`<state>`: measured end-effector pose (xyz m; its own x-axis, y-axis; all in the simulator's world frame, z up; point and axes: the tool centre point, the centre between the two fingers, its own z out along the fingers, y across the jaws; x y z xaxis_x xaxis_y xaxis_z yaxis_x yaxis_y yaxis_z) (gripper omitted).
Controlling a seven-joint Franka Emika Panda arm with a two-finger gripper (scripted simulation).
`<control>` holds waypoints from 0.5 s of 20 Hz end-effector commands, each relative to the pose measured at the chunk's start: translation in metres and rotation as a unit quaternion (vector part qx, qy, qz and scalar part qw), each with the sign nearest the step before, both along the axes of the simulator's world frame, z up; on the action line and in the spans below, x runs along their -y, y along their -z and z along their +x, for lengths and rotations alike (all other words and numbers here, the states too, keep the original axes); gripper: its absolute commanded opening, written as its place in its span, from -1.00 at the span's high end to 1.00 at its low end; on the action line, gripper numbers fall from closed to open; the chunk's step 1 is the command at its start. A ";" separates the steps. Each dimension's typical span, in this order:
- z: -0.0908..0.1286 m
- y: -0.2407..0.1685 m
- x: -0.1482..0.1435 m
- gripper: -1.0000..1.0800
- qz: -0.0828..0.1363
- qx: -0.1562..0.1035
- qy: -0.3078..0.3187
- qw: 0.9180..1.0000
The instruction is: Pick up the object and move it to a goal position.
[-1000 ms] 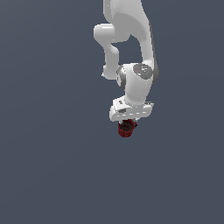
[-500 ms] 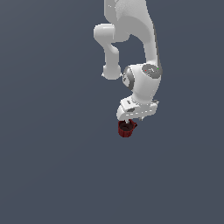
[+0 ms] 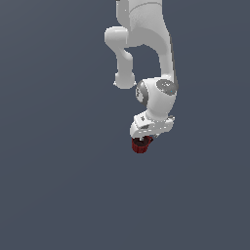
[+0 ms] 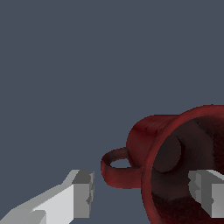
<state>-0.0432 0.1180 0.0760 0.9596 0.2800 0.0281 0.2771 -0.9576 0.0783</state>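
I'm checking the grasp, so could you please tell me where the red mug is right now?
In the exterior view the mug sits just under the white pincer, slightly right of centre. The wrist view shows one finger inside the mug's mouth and the other outside by its handle.

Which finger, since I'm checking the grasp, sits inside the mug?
The finger over the mug's dark interior; the other finger is outside, beside the handle.

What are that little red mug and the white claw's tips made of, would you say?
It is a simulator render, so only a guess. The mug looks like glazed ceramic: dark red, with soft highlights on wall and handle. The gripper fingers look like matte white plastic with flat grey, rubber-like tips.
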 end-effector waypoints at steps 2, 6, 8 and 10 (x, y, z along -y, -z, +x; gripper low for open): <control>0.000 0.003 0.000 1.00 0.000 0.001 0.000 1.000; 0.000 0.003 0.000 1.00 0.000 0.001 0.000 1.000; 0.000 0.003 0.000 1.00 0.000 0.001 0.000 1.000; 0.000 0.003 0.000 1.00 0.000 0.001 0.000 1.000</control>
